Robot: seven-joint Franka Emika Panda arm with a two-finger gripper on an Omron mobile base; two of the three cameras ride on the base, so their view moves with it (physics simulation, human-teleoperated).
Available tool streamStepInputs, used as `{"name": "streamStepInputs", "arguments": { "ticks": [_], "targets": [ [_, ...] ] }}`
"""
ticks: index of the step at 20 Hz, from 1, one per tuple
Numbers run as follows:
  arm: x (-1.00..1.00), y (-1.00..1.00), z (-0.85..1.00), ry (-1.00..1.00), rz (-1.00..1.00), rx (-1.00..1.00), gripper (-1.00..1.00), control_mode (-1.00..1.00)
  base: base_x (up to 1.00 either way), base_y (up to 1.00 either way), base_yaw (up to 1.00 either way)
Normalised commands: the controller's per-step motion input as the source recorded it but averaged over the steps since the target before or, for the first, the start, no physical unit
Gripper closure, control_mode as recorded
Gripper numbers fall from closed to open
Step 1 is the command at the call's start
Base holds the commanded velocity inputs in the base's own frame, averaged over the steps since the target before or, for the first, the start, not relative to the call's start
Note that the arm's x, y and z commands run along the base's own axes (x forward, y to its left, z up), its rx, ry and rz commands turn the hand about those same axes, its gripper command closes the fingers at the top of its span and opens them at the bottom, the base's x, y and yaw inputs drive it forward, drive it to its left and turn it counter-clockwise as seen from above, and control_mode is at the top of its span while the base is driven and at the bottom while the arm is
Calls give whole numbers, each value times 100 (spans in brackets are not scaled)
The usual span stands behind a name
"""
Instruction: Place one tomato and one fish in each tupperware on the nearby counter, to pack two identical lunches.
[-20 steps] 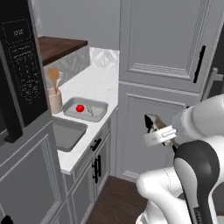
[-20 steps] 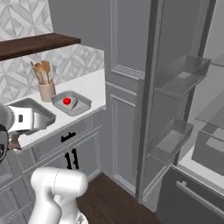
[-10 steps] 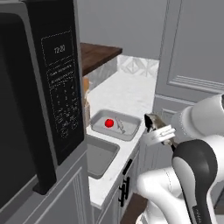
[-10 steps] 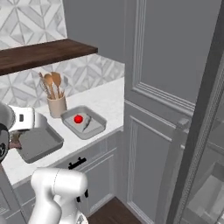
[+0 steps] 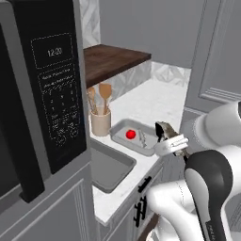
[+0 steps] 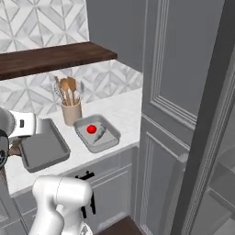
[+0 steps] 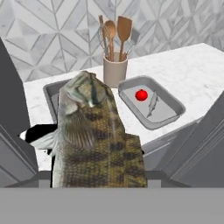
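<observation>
My gripper (image 5: 163,132) is shut on a mottled brown fish (image 5: 162,127), held off the counter's front edge. In the hand view this held fish (image 7: 92,131) stands upright and hides the fingertips. On the white counter (image 5: 155,101) lies one grey tupperware (image 5: 117,128) holding a red tomato (image 5: 131,134) and a slim grey fish (image 5: 142,139). The same tray (image 7: 173,107), tomato (image 7: 141,95) and fish (image 7: 152,105) lie ahead and to the right in the hand view. A second tupperware (image 5: 108,164) beside it has nothing in it, and part of that tupperware (image 7: 50,92) is hidden by the held fish in the hand view.
A beige cup of wooden spoons (image 5: 100,123) stands just behind the trays. A black microwave (image 5: 42,94) looms at the left, with a dark wooden shelf (image 5: 113,59) above the counter. Tall grey cabinets (image 6: 183,92) close off the counter's right end.
Both base views have shifted, so the base has driven; the counter and trays now sit nearer and more central. The fish has stayed in my grip.
</observation>
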Motion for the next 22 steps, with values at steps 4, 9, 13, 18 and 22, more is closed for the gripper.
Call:
{"name": "streamStepInputs", "arguments": {
  "ticks": [4,9,13,18,22],
  "targets": [
    [0,0,0,0,0,0,100,100,89,-17,40],
    [0,0,0,0,0,0,100,100,95,-38,43],
    [0,0,0,0,0,0,100,100,71,-44,34],
    [0,0,0,0,0,0,100,100,59,-37,25],
    [30,-8,-6,0,5,0,100,-100,25,-11,9]
  ]
}}
